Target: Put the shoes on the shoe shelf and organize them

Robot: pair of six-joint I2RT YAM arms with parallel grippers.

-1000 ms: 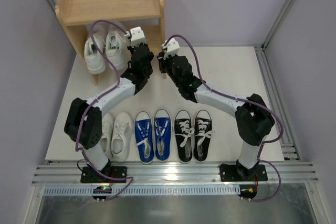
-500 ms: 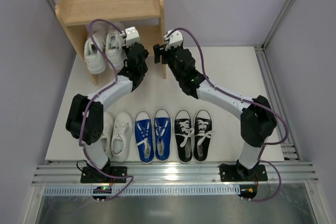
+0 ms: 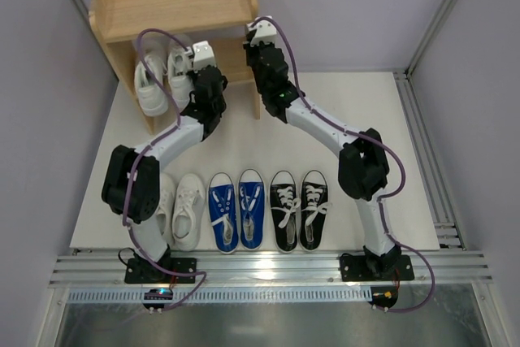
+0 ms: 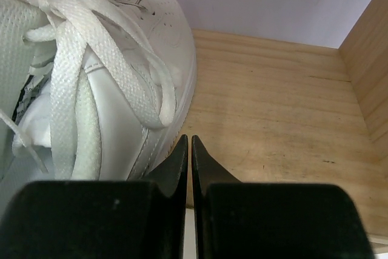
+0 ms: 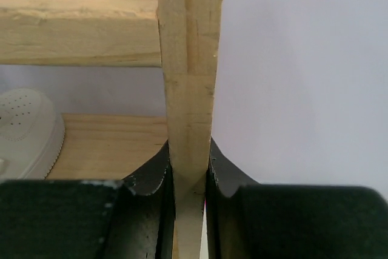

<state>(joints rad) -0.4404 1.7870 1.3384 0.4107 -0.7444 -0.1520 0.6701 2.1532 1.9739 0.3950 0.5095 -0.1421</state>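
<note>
The wooden shoe shelf (image 3: 175, 2) stands at the back left. A white pair (image 3: 162, 79) sits on its lower tier, heels sticking out. My left gripper (image 4: 189, 141) is shut and empty, right beside the right white shoe (image 4: 115, 83) at the lower board's front edge. My right gripper (image 5: 189, 150) is shut on the shelf's right side panel (image 5: 189, 59), one finger on each face. On the floor in front stand a white pair (image 3: 180, 209), a blue pair (image 3: 236, 209) and a black pair (image 3: 299, 207).
Purple walls close in the back and the sides. An aluminium rail (image 3: 268, 267) runs along the near edge by the arm bases. The lower board (image 4: 273, 107) right of the white pair holds nothing.
My right gripper moved back and up onto the shelf's right side panel and closed on it. My left gripper moved left, close to the white shoe. The shelf shifted slightly.
</note>
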